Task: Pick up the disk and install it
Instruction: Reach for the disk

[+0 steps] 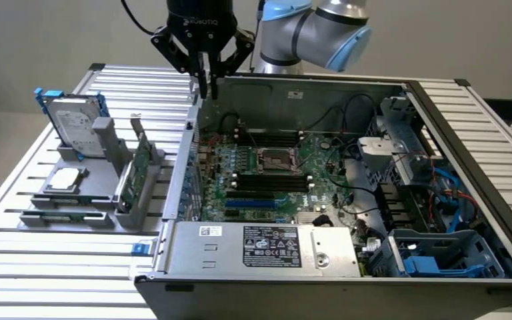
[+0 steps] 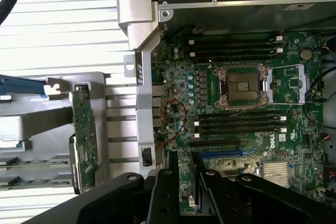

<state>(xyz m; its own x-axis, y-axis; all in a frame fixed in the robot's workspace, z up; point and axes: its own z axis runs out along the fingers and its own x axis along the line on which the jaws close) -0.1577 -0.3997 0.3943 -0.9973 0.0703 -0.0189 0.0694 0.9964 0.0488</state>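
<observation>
Grey slatted table (image 1: 34, 280) carries everything. On it the open case (image 1: 469, 133) takes the middle and right of the exterior view, with the board (image 1: 265, 167) bare inside and the power supply (image 1: 265, 247) along its lower edge. A grey rack (image 1: 96, 200) stands at the left.

The disk (image 1: 72, 123) sits upright in the rack, in the upper left of that view, well apart from the gripper (image 1: 207, 92). We judge it dense and stiff for its size. Its smooth metal faces could slip, and its insides would not take a knock. The edges of the blue carrier (image 1: 50, 93) stand free above the rack and look to us the safest place to pinch.

The gripper hangs at top centre, over the case's upper left corner. Its fingers leave a narrow gap with nothing in it.

We read ROBOTIQ (image 1: 201, 22) on its body, and DELL (image 2: 273, 140) on the board in the wrist view. The print on the disk's white label and on the supply's black label (image 1: 274, 245) is too small for us to read.
</observation>
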